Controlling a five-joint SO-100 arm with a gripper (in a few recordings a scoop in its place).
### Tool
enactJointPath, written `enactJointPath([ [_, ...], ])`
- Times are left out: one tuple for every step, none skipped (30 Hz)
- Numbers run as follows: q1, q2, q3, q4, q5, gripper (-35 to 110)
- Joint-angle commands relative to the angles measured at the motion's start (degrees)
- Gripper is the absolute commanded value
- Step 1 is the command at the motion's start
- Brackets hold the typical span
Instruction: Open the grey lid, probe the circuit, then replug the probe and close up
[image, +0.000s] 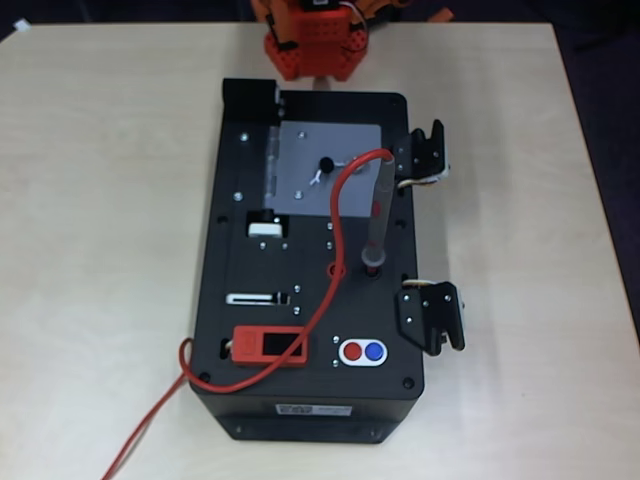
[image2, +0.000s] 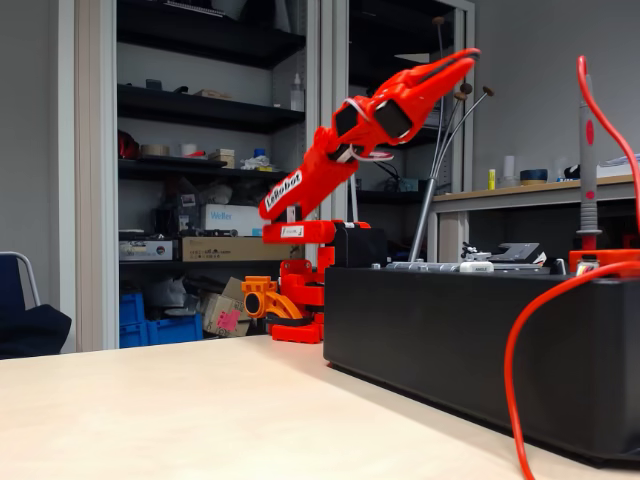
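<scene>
The grey lid (image: 325, 170) lies flat and closed on the far part of the black box (image: 250, 300), its small black knob in the middle. The circuit is hidden under it. The probe (image: 378, 215) stands upright in a socket just in front of the lid's right part; in the fixed view the probe (image2: 588, 150) rises above the box's right end. Its red wire (image: 330, 290) loops over the lid and box and trails off the near left. My gripper (image2: 458, 66) is raised high above the box's far end, apparently shut with nothing in it.
A red display module (image: 268, 346) and a red-and-blue button pair (image: 362, 351) sit at the box's near end. Two black latch brackets (image: 432, 318) stick out from its right side. The arm's base (image: 310, 45) stands behind the box on the wooden table (image: 90, 250).
</scene>
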Motion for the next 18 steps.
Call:
enactJointPath([
  [1.2,4.3,2.8,-4.0,6.9,0],
  [1.7,5.3,3.8,-5.7,8.5,0],
  [2.1,6.2,4.7,-7.5,10.1,0],
  [2.3,7.2,5.6,-9.1,11.7,0],
  [2.6,7.9,6.4,-10.7,12.8,0],
  [2.8,8.1,7.2,-13.2,13.6,0],
  [3.1,8.1,8.2,-16.3,14.7,0],
  [3.5,8.1,9.2,-19.8,15.2,0],
  [4.0,8.0,10.1,-22.9,15.5,0],
  [4.0,8.0,11.0,-25.9,16.0,0],
  [4.0,8.0,11.9,-29.2,16.5,0],
  [4.0,7.9,12.7,-32.8,16.8,0],
  [4.2,7.9,13.9,-36.5,17.2,0],
  [4.6,7.9,14.6,-40.0,17.3,0],
  [4.7,7.9,15.3,-43.4,17.3,0],
  [5.2,7.9,15.7,-46.8,17.3,0],
  [6.1,7.9,16.1,-50.3,17.2,0],
  [7.0,7.9,16.3,-53.4,17.1,0],
])
